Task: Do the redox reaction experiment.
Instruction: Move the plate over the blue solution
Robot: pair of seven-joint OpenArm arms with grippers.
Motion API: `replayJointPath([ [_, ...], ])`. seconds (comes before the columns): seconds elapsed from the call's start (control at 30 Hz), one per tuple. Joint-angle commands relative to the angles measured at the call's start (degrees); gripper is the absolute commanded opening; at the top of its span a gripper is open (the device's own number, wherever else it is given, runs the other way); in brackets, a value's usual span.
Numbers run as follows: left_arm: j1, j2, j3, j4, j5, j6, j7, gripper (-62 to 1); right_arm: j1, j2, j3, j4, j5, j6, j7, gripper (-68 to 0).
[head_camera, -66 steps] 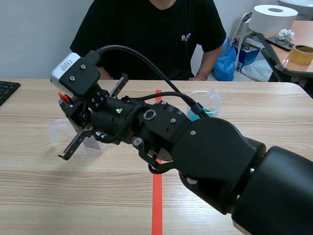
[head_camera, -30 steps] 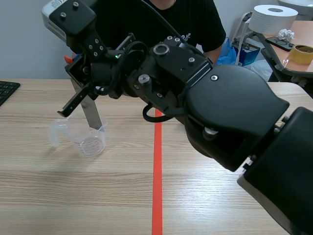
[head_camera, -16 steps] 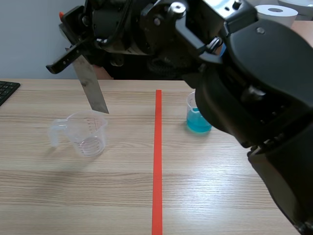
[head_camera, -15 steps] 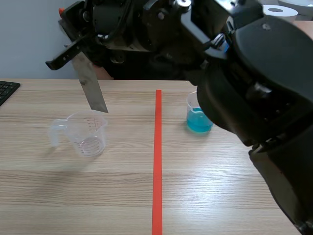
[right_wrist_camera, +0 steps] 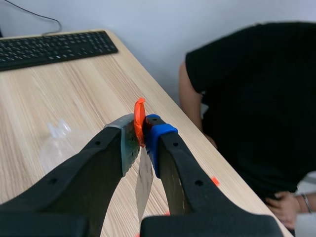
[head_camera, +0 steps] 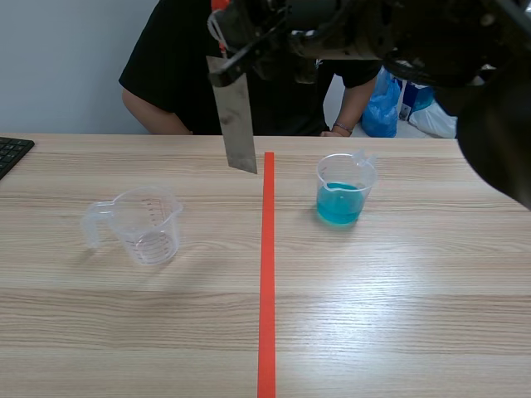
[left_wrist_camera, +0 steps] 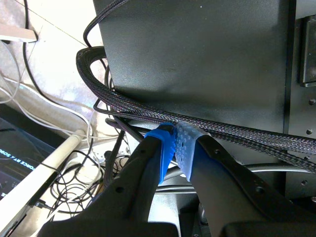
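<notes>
Right gripper point(right_wrist_camera: 140, 132), pinching the metal strip point(head_camera: 236, 116) below it, has swung from the clear cup point(head_camera: 151, 225) toward the cup of blue liquid point(head_camera: 341, 196). Dipping looks next.

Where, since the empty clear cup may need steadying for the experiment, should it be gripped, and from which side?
Probably by its handle, coming from the robot's left: the empty cup stands upright, and the handle loop juts out on that side. The right gripper is shut on the metal strip, so it is not free.
</notes>
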Motion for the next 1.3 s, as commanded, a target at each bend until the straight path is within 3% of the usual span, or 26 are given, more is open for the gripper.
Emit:
replayJointPath([
  [0.0, 0.33, -0.02, -0.11, 0.66, -0.13, -0.13, -0.35, -56.7, 0.63, 2.16, 1.81, 1.4, 1.16, -0.2, 1.33, -66.9],
  [0.3, 0.33, -0.02, -0.11, 0.66, -0.13, -0.13, -0.33, -56.7, 0.15, 12.96, 7.17, 1.55, 7.43, 1.27, 3.3, -66.9],
  [0.47, 0.33, -0.02, -0.11, 0.66, -0.13, -0.13, -0.33, -56.7, 0.15, 18.95, 7.74, 1.53, 11.37, 1.25, 5.49, -66.9],
  [0.63, 0.33, -0.02, -0.11, 0.66, -0.13, -0.13, -0.33, -56.7, 0.15, 23.28, 7.74, 1.36, 12.35, 1.25, 8.48, -66.9],
  [0.93, 0.33, -0.02, -0.11, 0.66, -0.13, -0.13, -0.33, -56.7, 0.15, 24.33, 7.74, -2.01, 12.31, 1.25, 9.77, -66.9],
  [1.27, 0.33, -0.02, -0.11, 0.66, -0.13, -0.13, -0.33, -56.7, 0.17, 24.28, 7.74, -9.05, 11.65, 2.56, 16.11, -66.9],
])
